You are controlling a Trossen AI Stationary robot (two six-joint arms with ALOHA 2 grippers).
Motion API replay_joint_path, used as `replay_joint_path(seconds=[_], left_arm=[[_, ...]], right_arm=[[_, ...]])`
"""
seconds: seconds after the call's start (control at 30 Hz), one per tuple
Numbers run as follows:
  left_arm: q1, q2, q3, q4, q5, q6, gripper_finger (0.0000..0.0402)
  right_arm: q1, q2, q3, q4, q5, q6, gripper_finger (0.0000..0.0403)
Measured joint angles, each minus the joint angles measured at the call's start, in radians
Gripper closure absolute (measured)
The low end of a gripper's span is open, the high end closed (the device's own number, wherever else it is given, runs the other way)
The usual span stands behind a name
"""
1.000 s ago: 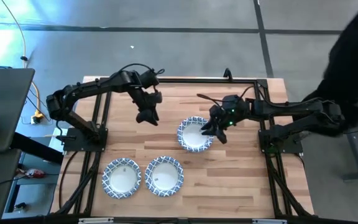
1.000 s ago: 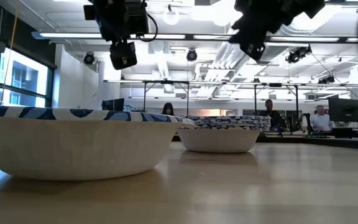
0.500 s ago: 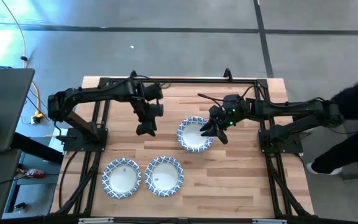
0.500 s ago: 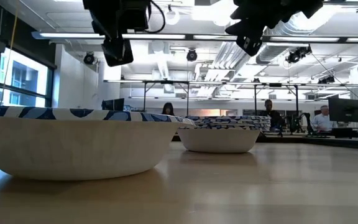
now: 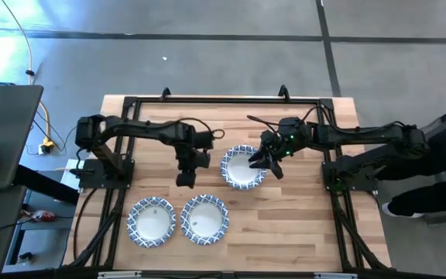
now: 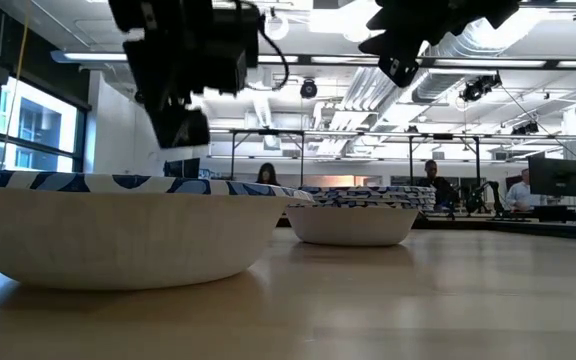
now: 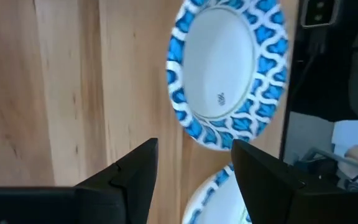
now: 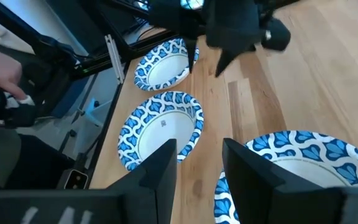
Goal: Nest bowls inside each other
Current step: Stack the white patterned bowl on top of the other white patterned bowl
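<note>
A stack of blue-rimmed bowls (image 5: 242, 167) stands mid-table, bottom bowl on the wood; several rims show on the stack (image 6: 355, 198) in the low view. Two single bowls rest near the front edge, the left one (image 5: 152, 221) and the right one (image 5: 204, 219). My right gripper (image 5: 263, 161) hovers open above the stack's right rim (image 8: 291, 165). My left gripper (image 5: 185, 180) hangs open in the air left of the stack, above bare wood just beyond the single bowls. Its wrist view shows one single bowl (image 7: 229, 65) whole and a sliver of another (image 7: 213, 196).
A black frame (image 5: 223, 101) runs round the tabletop, with the arm bases at the left and right edges. Bare wood (image 5: 285, 225) lies right of the single bowls. A person in dark clothes (image 5: 440, 170) stands beyond the table's right edge.
My left gripper has swung from the far half of the table toward the near edge and come lower, still open, ending just beyond the two single bowls. The bowls have not moved. The person at the right has shifted.
</note>
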Motion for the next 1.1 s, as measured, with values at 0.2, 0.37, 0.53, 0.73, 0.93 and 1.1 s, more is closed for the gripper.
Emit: replay_joint_path(seconds=[0.2, 0.37, 0.53, 0.73, 0.93, 1.1], left_arm=[[0.006, 0.015, -0.085, 0.115, 0.042, -0.033, 0.0209], [0.009, 0.015, -0.147, 0.252, 0.106, -0.119, 0.0209], [0.009, 0.015, -0.166, 0.313, 0.113, -0.147, 0.0209], [0.003, 0.015, -0.212, 0.422, 0.117, -0.200, 0.0209], [-0.015, 0.015, -0.242, 0.515, 0.117, -0.239, 0.0209], [-0.031, 0.015, -0.287, 0.577, 0.116, -0.279, 0.0209]], right_arm=[[0.019, -0.019, -0.001, 0.004, -0.003, -0.009, 0.0281], [0.025, -0.080, -0.001, 0.014, 0.024, -0.035, 0.0281], [0.023, -0.181, -0.001, 0.008, 0.180, -0.112, 0.0281], [0.033, -0.294, 0.000, -0.018, 0.369, -0.209, 0.0281], [0.039, -0.373, 0.000, -0.025, 0.459, -0.243, 0.0281], [0.039, -0.417, 0.000, -0.022, 0.503, -0.262, 0.0281]])
